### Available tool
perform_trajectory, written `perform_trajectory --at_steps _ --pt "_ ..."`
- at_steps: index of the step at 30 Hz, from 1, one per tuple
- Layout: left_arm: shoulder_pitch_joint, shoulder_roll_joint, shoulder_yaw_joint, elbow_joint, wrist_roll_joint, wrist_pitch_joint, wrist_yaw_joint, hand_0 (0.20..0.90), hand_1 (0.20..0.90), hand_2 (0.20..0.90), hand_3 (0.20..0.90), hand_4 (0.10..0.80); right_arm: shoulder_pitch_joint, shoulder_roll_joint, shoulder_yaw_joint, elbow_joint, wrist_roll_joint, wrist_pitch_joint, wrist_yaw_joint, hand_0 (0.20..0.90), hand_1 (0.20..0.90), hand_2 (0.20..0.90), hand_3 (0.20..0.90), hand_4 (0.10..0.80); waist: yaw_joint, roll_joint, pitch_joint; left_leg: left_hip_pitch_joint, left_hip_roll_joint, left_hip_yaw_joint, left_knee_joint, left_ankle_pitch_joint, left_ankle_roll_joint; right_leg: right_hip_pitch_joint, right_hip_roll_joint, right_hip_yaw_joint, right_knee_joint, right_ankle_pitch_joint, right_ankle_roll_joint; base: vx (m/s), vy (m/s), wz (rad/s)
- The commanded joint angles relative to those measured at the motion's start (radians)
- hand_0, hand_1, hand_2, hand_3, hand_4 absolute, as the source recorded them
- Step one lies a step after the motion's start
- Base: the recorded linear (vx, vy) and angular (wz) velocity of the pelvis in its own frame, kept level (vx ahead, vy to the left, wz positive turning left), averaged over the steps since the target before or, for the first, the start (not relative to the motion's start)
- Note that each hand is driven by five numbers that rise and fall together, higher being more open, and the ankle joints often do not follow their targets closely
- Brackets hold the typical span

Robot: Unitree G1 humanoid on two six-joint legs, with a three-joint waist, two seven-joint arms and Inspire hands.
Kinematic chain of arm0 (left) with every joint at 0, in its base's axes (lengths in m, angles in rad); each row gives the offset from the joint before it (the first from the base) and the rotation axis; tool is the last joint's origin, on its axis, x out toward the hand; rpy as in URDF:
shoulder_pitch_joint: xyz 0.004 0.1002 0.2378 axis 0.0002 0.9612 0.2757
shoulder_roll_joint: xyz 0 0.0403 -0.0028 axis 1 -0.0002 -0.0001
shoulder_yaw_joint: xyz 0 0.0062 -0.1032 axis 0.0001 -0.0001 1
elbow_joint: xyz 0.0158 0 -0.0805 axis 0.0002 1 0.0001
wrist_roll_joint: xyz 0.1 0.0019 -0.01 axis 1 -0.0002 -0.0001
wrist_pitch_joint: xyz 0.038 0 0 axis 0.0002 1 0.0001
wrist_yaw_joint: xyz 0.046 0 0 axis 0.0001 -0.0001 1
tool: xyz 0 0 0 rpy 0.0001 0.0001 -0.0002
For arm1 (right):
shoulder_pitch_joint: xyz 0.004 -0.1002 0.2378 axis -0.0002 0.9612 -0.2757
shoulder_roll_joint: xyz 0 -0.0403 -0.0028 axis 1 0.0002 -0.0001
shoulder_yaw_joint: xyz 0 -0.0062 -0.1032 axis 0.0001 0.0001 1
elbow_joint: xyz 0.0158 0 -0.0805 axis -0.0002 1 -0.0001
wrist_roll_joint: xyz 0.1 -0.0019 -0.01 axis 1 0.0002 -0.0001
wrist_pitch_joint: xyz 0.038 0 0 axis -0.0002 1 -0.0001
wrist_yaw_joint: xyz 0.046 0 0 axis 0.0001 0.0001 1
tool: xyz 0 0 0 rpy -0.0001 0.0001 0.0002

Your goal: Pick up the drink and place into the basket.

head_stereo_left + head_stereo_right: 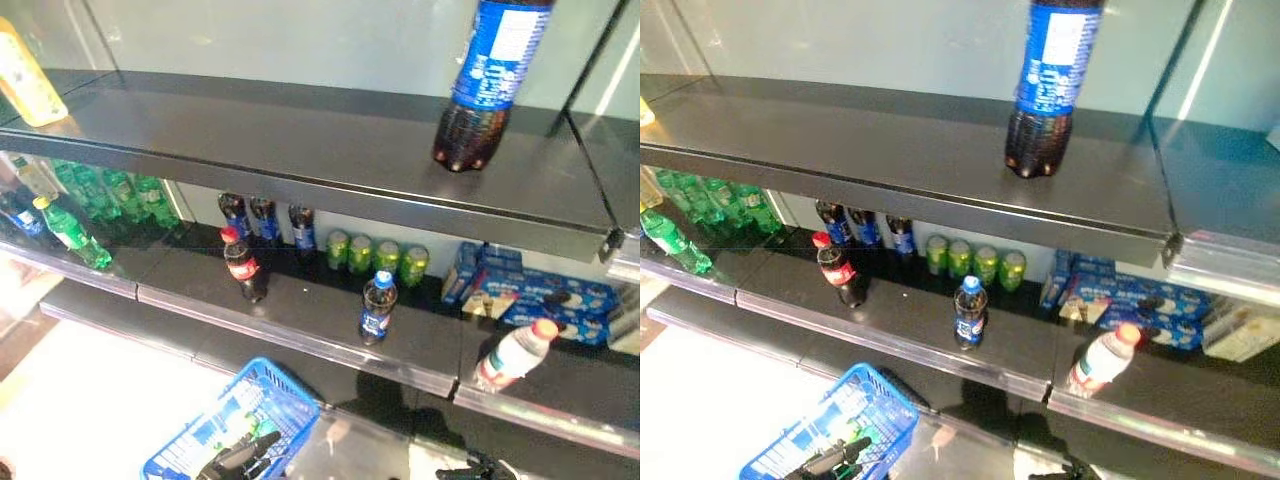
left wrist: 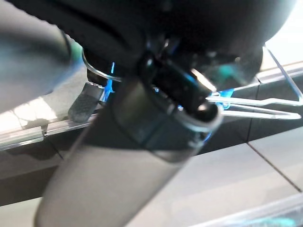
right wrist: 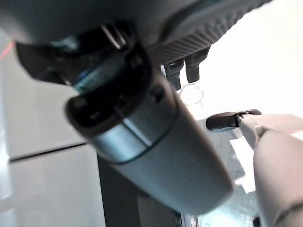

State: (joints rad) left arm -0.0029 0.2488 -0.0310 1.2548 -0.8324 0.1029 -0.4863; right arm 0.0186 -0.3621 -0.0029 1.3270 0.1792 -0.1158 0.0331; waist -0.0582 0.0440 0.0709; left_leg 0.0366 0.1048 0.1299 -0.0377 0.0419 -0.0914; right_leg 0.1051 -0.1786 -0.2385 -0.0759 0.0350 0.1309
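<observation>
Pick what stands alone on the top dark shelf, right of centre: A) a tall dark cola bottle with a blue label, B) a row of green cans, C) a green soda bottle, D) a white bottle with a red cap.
A: the tall dark cola bottle with a blue label stands by itself on the top dark shelf; the green bottles, cans and white bottle all sit on the shelf below.

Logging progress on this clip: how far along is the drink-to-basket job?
Nothing looks done: the drinks, such as the blue-capped cola bottle, stand on the shelf. The left hand carries the blue basket. The right hand barely shows at the bottom edge. Picking and placing a drink are left.
</observation>
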Motion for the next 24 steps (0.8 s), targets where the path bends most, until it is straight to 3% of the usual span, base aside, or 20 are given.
perform_trajectory --at_steps 1,8,19,24 --pt "-0.108 0.013 0.019 -0.070 -0.060 -0.037 -0.156 0.300 0.300 0.300 0.200 0.100 -0.073 0.007 -0.004 0.033 0.031 -0.035 -0.013 0.900 0.900 0.900 0.900 0.800 0.024 -0.026 0.017 0.063 -0.012 -0.005 -0.019 -0.029 0.042 -0.051 0.029 0.061 0.136 -0.033 -0.041 -0.011 0.166 0.65" --pt "-0.086 0.030 0.037 -0.026 -0.046 -0.053 -0.176 0.300 0.300 0.300 0.200 0.100 -0.057 0.024 -0.006 0.017 -0.003 -0.046 0.009 0.900 0.900 0.900 0.900 0.800 0.021 -0.030 0.011 0.088 -0.038 -0.001 -0.050 -0.054 0.052 -0.048 -0.005 0.044 0.111 -0.003 0.003 0.001 0.076 0.01" --pt "-0.071 0.027 0.034 -0.033 -0.032 -0.053 -0.198 0.300 0.300 0.300 0.200 0.100 -0.046 0.042 0.014 0.009 -0.020 -0.032 0.002 0.900 0.900 0.900 0.900 0.800 0.030 -0.047 0.028 0.083 -0.046 0.025 -0.050 -0.061 0.068 -0.053 -0.031 0.032 0.099 0.013 0.020 0.019 0.065 -0.05" --pt "-0.106 0.031 0.016 -0.033 -0.027 -0.038 -0.187 0.300 0.300 0.300 0.200 0.100 -0.050 0.042 0.014 -0.004 0.012 -0.028 -0.015 0.900 0.900 0.900 0.900 0.800 0.025 -0.073 0.062 0.050 -0.070 0.046 -0.050 -0.060 0.082 -0.118 -0.082 0.048 0.138 0.078 0.043 -0.017 0.210 -0.17"
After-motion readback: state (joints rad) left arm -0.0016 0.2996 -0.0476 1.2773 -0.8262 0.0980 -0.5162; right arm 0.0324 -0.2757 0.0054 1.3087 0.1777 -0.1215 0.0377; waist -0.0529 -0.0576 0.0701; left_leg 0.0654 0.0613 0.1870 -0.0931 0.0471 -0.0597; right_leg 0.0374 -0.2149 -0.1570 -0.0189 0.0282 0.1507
